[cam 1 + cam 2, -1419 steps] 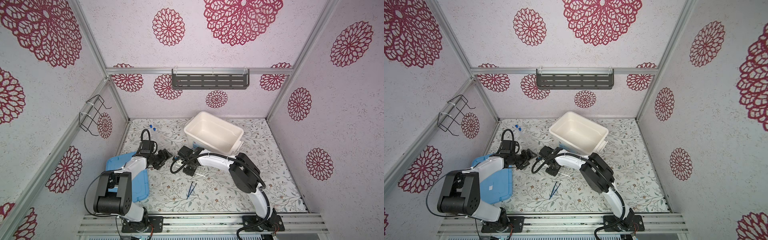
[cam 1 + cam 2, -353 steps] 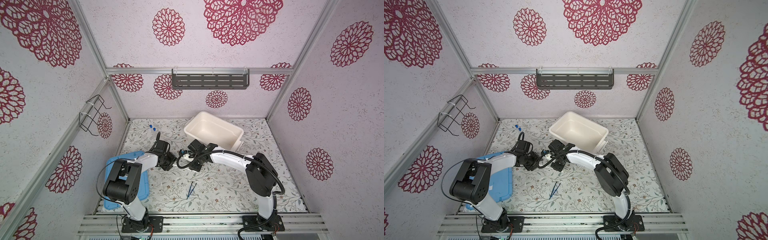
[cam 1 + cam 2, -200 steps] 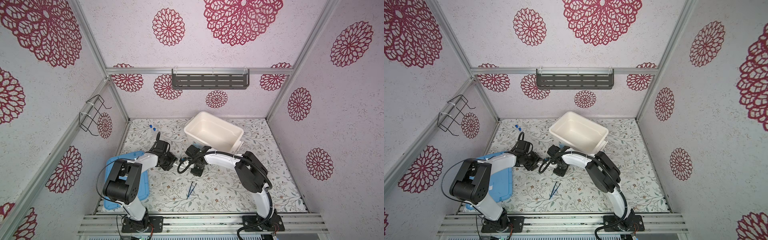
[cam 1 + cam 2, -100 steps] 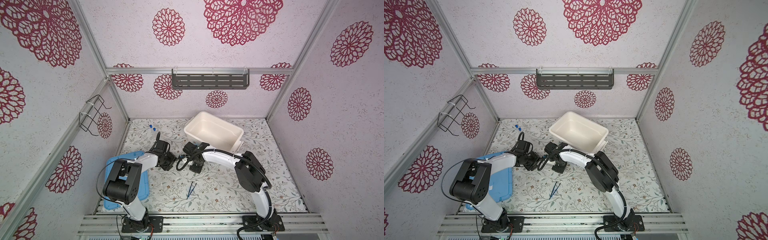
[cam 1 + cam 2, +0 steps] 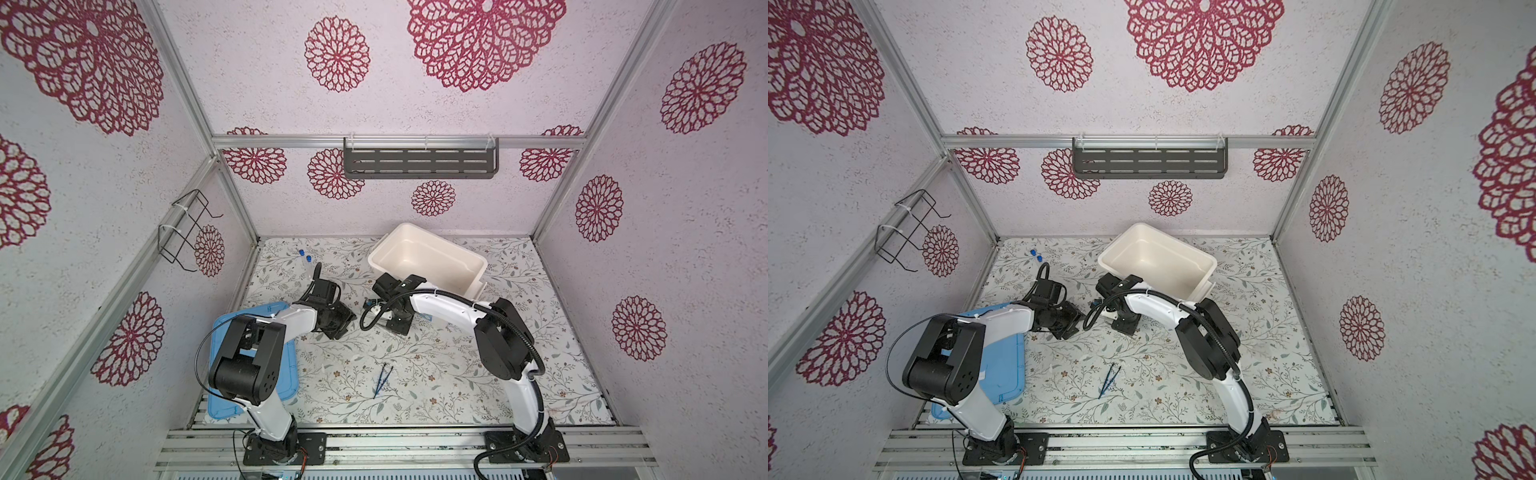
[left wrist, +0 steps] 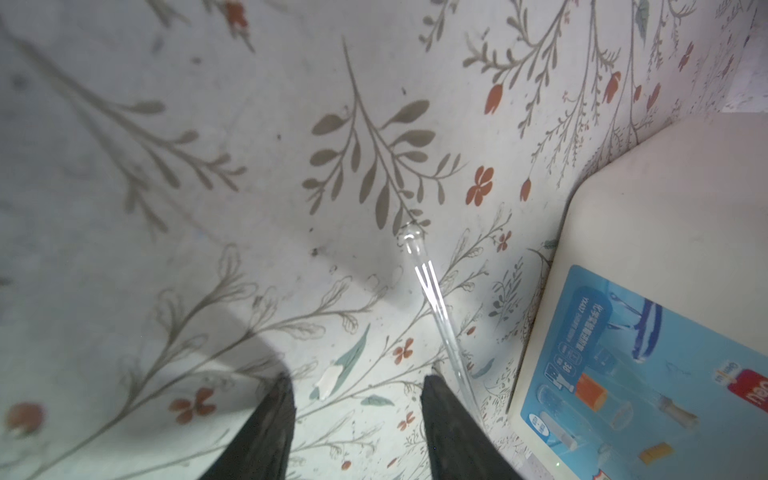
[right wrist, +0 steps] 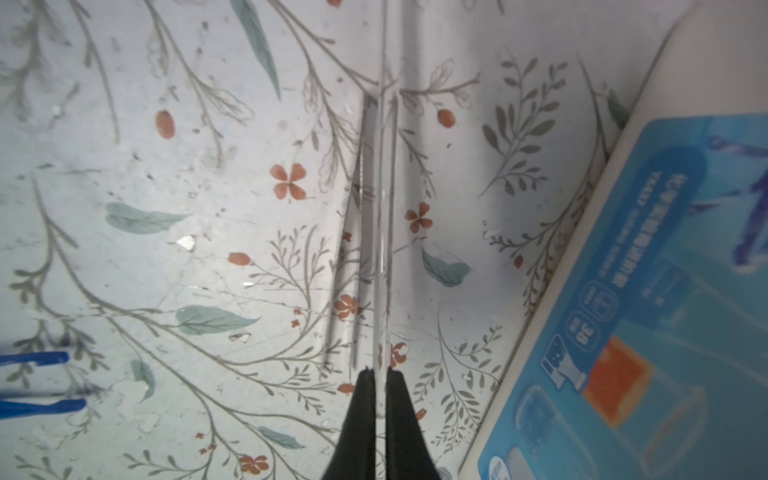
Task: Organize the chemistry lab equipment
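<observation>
Mid-worktop (image 5: 436,374): right fingers (image 7: 365,419) pinch thin clear rod (image 7: 382,216), which juts straight out ahead, just beside white tub (image 5: 424,259). Nearby left fingers (image 6: 266,432) spread; rod passes just outside one. Blue tweezers (image 5: 381,380) lie nearer front edge, well apart.

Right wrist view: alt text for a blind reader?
The right gripper, jaws shut, pinches a thin clear rod that runs straight ahead over the floral tabletop. A blue-labelled white tub flanks one side, dark blue tweezers the other.
</observation>
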